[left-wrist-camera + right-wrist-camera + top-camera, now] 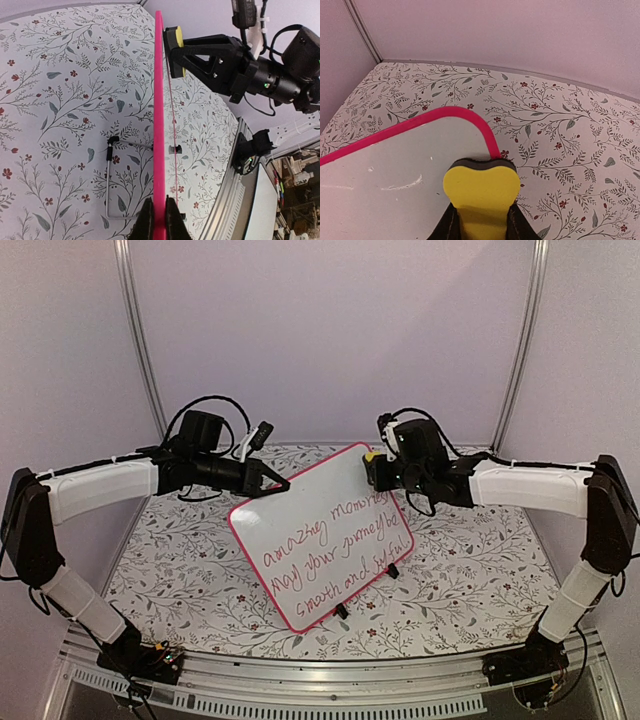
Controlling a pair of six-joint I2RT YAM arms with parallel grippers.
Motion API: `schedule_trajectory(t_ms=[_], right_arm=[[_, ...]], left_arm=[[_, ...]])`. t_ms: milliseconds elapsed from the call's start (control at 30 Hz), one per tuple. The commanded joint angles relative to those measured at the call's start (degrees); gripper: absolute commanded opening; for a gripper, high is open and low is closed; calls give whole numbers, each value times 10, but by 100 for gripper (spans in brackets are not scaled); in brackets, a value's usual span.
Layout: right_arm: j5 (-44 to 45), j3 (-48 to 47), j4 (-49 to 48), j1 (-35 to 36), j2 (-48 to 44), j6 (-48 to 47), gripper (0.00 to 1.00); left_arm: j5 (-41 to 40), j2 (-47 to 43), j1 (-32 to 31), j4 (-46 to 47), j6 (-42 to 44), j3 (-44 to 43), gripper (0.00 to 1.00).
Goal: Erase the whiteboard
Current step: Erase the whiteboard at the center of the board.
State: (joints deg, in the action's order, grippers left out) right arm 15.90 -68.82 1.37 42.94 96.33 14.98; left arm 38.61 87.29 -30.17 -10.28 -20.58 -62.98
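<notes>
A thin, stiff, likely light whiteboard (pixel 320 535) stood tilted, its slick edge pinched by the closed left gripper (pixel 278 482), while the right gripper (pixel 380 472) clamped a yellow eraser (pixel 481 187).

Robot lab booth: plain lilac walls (pixel 330 330), aluminium rail (pixel 330 685).

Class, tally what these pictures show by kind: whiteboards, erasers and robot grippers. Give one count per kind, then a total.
whiteboard: 1
yellow eraser: 1
grippers: 2 (left gripper, right gripper)
Total: 4
</notes>
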Motion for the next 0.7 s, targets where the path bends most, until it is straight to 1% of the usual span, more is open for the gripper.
schedule_trajectory(t_ms=[0,167,467,667], right_arm=[[-4,-17,8,-6,9,-11,25],[-12,15,7,-6,1,0,25],[-18,104,-4,-6,-38,25,25],[-17,127,-9,-6,-52,30,25]], left_arm=[[5,-1,-12,7,31,5,0],[5,-1,-12,7,31,5,0],[5,2,-11,7,31,5,0],[5,4,-12,7,30,5,0]])
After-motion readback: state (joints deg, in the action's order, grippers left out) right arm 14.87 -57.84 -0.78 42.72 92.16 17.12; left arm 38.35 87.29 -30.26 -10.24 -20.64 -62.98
